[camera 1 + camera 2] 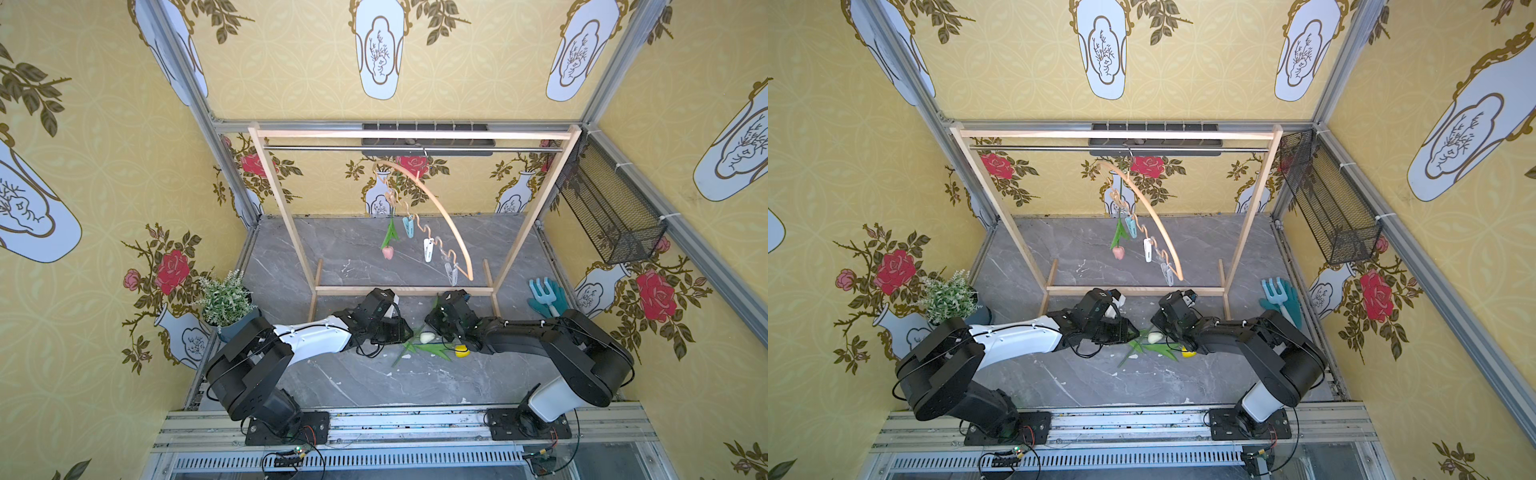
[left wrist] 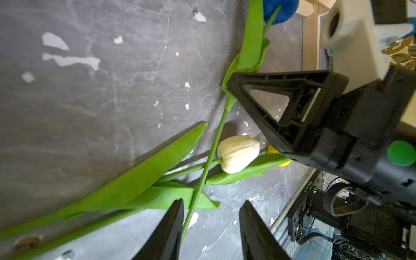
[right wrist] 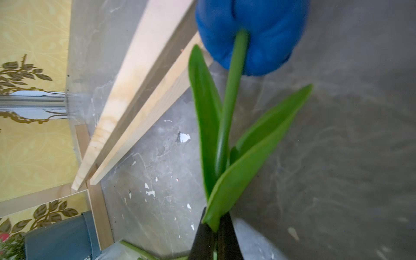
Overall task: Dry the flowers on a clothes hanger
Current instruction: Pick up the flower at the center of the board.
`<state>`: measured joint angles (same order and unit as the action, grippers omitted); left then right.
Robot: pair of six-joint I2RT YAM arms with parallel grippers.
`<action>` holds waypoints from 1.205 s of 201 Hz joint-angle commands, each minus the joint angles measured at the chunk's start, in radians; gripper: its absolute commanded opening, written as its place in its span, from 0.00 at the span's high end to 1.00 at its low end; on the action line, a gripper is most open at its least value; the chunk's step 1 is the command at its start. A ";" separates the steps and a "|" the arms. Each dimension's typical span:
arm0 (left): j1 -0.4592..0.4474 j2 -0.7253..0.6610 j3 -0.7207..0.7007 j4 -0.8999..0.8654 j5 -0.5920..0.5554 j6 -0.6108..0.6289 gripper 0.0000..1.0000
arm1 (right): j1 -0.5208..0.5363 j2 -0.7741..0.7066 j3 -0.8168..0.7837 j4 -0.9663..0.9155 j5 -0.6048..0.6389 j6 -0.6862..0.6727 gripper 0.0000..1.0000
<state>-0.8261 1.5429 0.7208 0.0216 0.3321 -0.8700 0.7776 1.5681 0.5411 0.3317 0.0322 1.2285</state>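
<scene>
Reaching low from their bases on the tabletop's (image 1: 332, 374) front edge, both my arms lean inward, and the wrists nearly meet mid-table just in front of the rack's (image 1: 409, 134) bottom bar.

The right gripper (image 3: 215, 225) is pinched closed on the blue tulip (image 3: 252, 33) at the base of its leaves, with the head pointing toward the rack's foot. The left gripper (image 2: 213, 202) is parted, a finger on either side of that same stem's lower end, not squeezing it.

That stem lies crossed over the cream tulip (image 2: 238, 154). The yellow tulip (image 1: 462, 351) is close by, and both are flat on the tabletop between the arms. The pink tulip (image 1: 387, 252) hangs head-down from the clothes hanger (image 1: 440, 208), which is hooked on the rack's rail.

A potted plant (image 1: 226, 299) sits at the left edge, and garden gloves (image 1: 561, 297) with a hand rake (image 1: 540, 291) at the right edge.
</scene>
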 commanded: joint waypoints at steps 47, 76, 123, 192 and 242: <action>-0.010 -0.007 0.026 0.044 0.037 0.053 0.47 | 0.030 -0.116 -0.050 0.221 -0.014 -0.085 1.00; -0.010 0.009 0.042 0.060 0.052 0.056 0.48 | 0.053 -0.183 -0.077 0.228 0.026 -0.066 1.00; -0.022 -0.009 0.019 0.060 0.037 0.082 0.71 | 0.064 -0.254 -0.120 0.228 0.077 -0.035 0.99; -0.051 -0.029 0.048 0.006 -0.065 0.217 1.00 | 0.065 -0.315 -0.146 0.225 0.073 -0.014 0.98; -0.054 -0.068 0.161 -0.219 -0.156 0.423 1.00 | 0.083 -0.493 -0.142 -0.050 0.113 -0.111 0.60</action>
<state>-0.8818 1.4879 0.8169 -0.0326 0.2539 -0.6083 0.8440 1.1614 0.3813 0.4648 0.1085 1.2053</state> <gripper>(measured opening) 0.072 0.407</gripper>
